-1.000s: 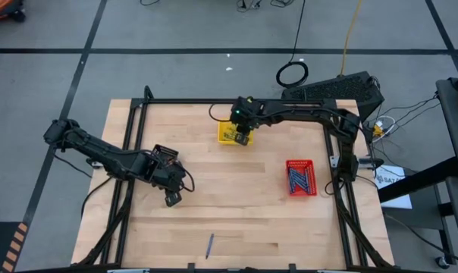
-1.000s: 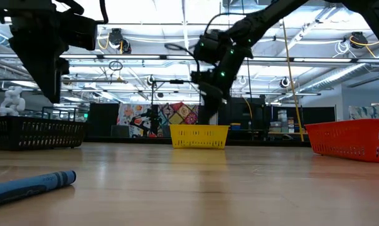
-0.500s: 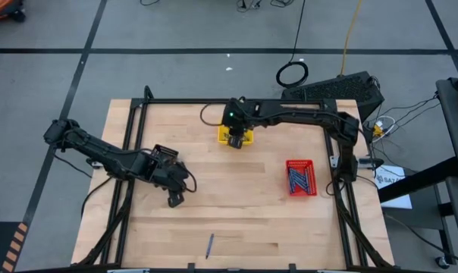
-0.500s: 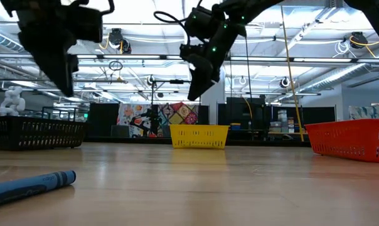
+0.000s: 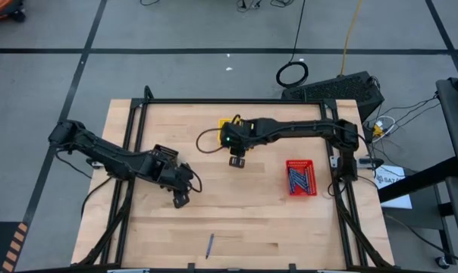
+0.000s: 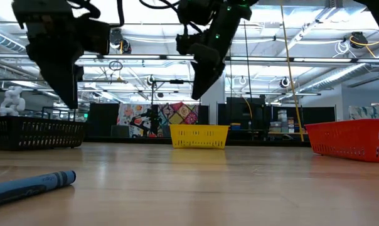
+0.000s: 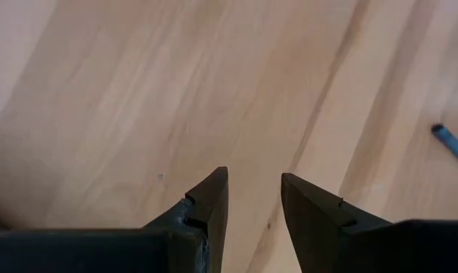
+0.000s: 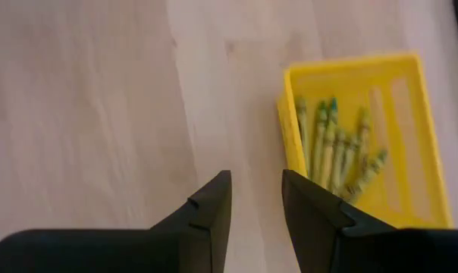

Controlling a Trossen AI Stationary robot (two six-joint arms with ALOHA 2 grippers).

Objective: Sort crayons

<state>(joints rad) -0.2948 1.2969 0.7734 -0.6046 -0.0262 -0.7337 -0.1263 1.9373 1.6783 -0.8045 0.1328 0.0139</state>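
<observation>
One blue crayon [image 5: 210, 245] is lying loose on the bench [image 5: 252, 220], near its front edge and well apart from every tray, with its long axis running roughly front to back, tilted only slightly; the low view is showing it close to the camera, flat on the wood [image 6: 31, 186]. The left gripper [image 5: 180, 200] is hovering above the bench between the crayon and the black tray [image 5: 161, 156], its fingers [image 7: 208, 208] standing apart with nothing between them, and its wrist view is catching the crayon's blue tip [image 7: 450, 144] at the edge, off to one side of the finger gap. So the crayon is lying forward of the left gripper and a little toward the bench's middle, and the left arm is looking clearly nearer to it than the right. The right gripper [image 5: 237, 160] is hanging over bare wood just beside the yellow tray [image 8: 413, 136], where olive-yellow crayons [image 8: 335, 148] are resting; its fingers are also parted and empty. Blue crayons [image 5: 299, 179] are filling the red tray [image 5: 300, 162] on the right side. The coming reach probably belongs to the left arm, and the fingers would likely need to straddle the crayon across its length
</observation>
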